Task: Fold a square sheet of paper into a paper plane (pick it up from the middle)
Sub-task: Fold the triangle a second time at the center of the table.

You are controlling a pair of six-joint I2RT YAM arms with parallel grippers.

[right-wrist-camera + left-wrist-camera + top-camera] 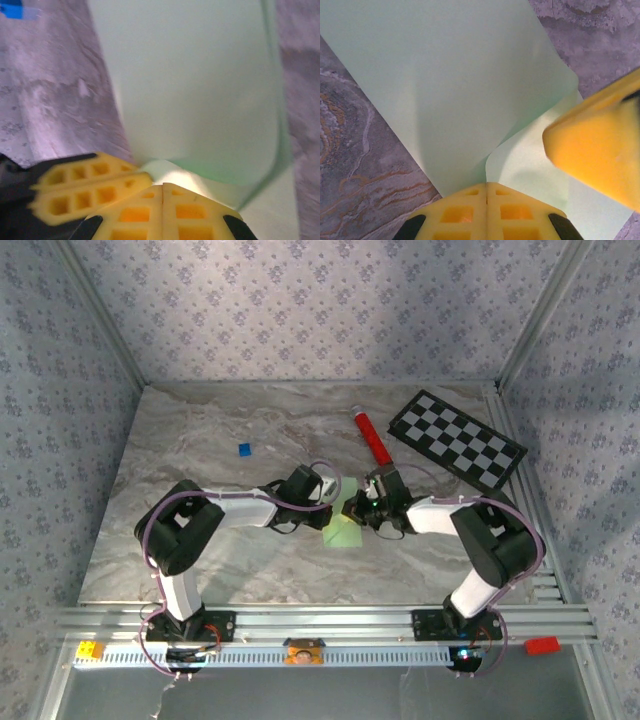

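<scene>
Marbled grey table (300,570) under smooth, curled square sheet of paper (460,90).

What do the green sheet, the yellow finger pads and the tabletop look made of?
Green sheet: thin matte paper; it curls and bends softly, translucent at the edge. Finger pads: moulded yellow plastic or rubber, cannot tell which; square waffle recesses, dull finish. Tabletop: marble-look surface with grey and brown veins; real stone or printed laminate is unclear.

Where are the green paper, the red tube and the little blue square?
green paper (460,90): left wrist view, on its flat upper panel.
red tube (373,440): top view, halfway along it.
blue square (244,449): top view, its centre.
</scene>
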